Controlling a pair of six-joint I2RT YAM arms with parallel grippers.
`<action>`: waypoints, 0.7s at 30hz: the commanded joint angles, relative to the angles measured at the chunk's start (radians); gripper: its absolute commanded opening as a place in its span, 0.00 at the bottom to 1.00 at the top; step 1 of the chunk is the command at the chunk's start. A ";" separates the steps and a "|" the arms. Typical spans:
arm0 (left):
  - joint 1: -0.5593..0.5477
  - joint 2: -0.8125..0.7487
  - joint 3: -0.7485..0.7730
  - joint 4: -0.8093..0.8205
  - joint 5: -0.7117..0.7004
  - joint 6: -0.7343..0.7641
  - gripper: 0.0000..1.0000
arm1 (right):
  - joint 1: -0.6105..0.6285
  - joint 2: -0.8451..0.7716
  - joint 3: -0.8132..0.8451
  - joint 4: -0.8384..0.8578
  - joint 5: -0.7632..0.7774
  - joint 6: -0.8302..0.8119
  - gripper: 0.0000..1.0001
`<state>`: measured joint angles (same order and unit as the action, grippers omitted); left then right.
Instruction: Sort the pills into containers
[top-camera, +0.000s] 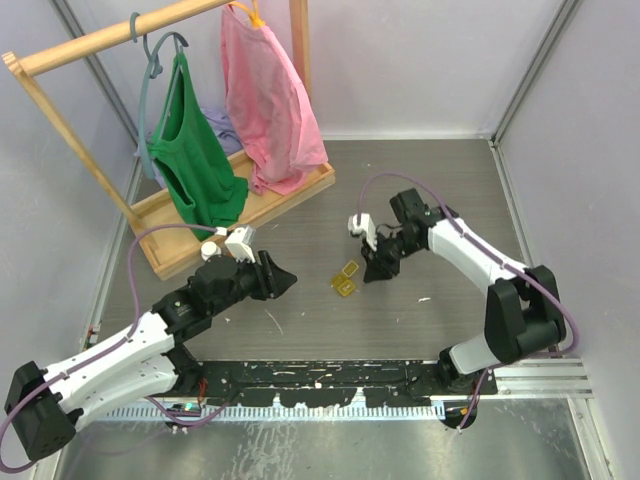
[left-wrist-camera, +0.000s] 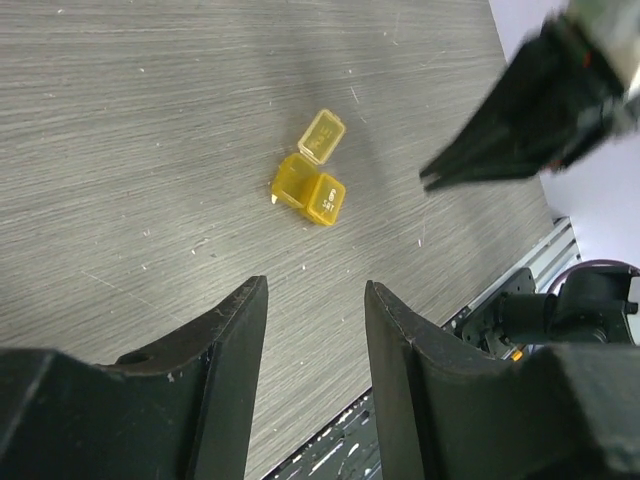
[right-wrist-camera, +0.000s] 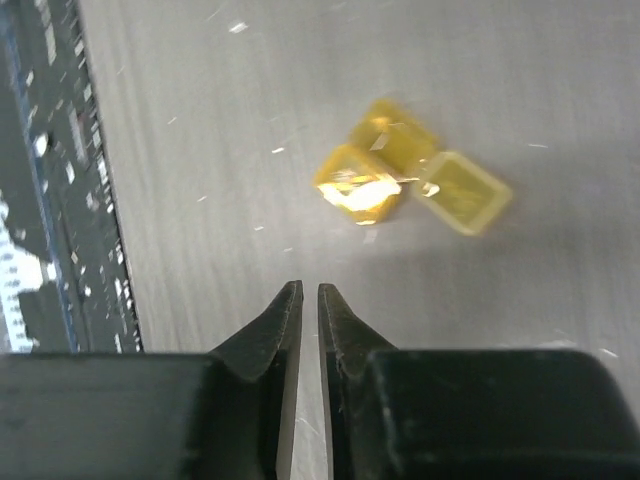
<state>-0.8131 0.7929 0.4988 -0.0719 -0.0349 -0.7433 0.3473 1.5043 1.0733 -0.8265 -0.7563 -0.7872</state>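
The containers are a tiny yellow two-cell pill box (top-camera: 346, 279) lying on the grey table between my grippers. In the left wrist view the pill box (left-wrist-camera: 312, 182) has one lid flipped open; in the right wrist view the pill box (right-wrist-camera: 400, 175) lies just ahead of my fingertips. My left gripper (top-camera: 285, 278) is open and empty, left of the box and off the table (left-wrist-camera: 315, 290). My right gripper (top-camera: 372, 272) is shut and empty, just right of the box (right-wrist-camera: 309, 290). I see no pills clearly.
A wooden clothes rack (top-camera: 160, 215) with a green garment (top-camera: 190, 150) and a pink garment (top-camera: 265, 95) stands at the back left. A black rail (top-camera: 320, 375) runs along the near edge.
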 joint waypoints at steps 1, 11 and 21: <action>0.005 -0.021 0.039 0.024 -0.048 0.026 0.45 | 0.088 -0.073 -0.146 0.036 -0.052 -0.374 0.16; 0.005 -0.157 0.118 -0.245 -0.168 0.096 0.46 | 0.280 0.077 -0.196 0.216 0.265 -0.372 0.01; 0.004 -0.244 0.119 -0.352 -0.227 0.097 0.46 | 0.280 0.179 -0.077 0.280 0.337 -0.267 0.04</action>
<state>-0.8112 0.5591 0.5758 -0.3855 -0.2256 -0.6636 0.6277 1.6421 0.9230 -0.6670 -0.4965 -1.0840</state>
